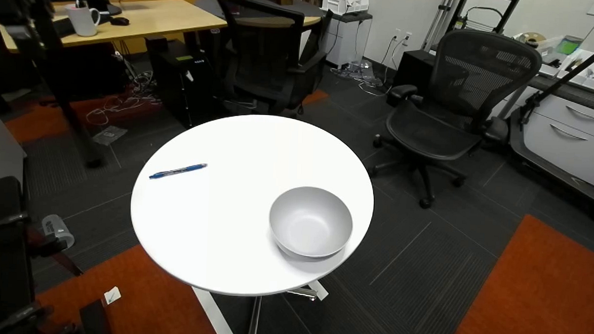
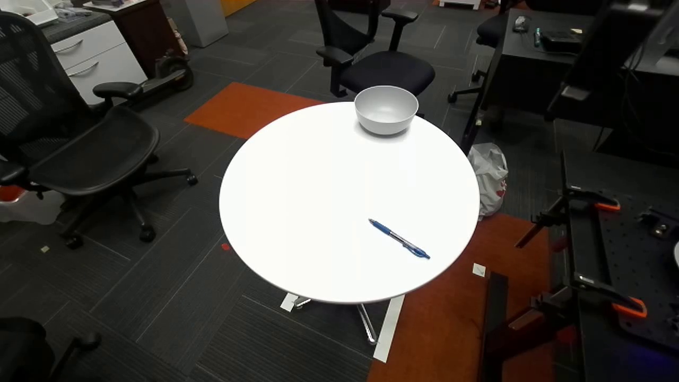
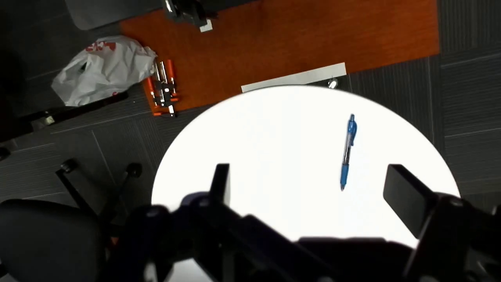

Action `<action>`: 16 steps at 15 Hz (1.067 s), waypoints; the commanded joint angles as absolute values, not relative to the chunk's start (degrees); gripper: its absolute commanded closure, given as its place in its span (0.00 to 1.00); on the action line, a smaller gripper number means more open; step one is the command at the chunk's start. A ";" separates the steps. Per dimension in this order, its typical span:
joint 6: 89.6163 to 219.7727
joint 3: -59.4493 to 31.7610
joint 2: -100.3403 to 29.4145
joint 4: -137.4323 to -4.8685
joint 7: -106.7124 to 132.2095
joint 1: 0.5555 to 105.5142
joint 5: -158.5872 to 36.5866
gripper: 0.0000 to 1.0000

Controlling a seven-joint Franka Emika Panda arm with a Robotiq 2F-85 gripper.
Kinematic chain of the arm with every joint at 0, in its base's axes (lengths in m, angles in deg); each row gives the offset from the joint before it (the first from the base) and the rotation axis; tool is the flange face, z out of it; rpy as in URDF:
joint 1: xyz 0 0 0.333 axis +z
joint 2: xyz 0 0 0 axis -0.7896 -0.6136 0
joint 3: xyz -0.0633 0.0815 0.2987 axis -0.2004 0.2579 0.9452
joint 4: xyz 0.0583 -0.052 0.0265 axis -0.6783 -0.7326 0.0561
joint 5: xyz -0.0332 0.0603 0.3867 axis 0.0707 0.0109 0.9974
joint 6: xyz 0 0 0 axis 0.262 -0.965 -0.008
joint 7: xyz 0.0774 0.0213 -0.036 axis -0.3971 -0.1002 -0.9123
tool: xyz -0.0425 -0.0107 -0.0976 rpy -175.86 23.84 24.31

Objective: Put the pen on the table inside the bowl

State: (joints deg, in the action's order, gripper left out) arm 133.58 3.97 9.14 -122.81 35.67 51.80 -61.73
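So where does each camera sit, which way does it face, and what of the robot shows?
In an exterior view: beside and above the table, angled down, bowl nearer than pen; a dark shape upper left may be the robot's.
In an exterior view: from roughly opposite, angled down, pen nearer than bowl; a dark shape upper right may be the robot's.
Wrist view: overhead, looking mostly down at table and pen; the open gripper shows at the bottom.
Both exterior views share table, pen and bowl.
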 commanded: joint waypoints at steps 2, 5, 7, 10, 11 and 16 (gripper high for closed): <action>145.45 4.55 -2.58 -123.08 41.22 50.89 -64.87 0.00; 151.18 3.96 -10.51 -121.93 43.86 51.50 -67.53 0.00; 157.51 3.17 -15.26 -121.49 45.19 52.07 -69.28 0.00; 164.52 1.33 -21.20 -120.08 47.21 52.81 -72.23 0.00; 166.26 0.49 -22.84 -119.51 47.23 53.24 -73.03 0.00; 170.18 -4.73 -31.99 -113.98 47.52 56.79 -73.77 0.00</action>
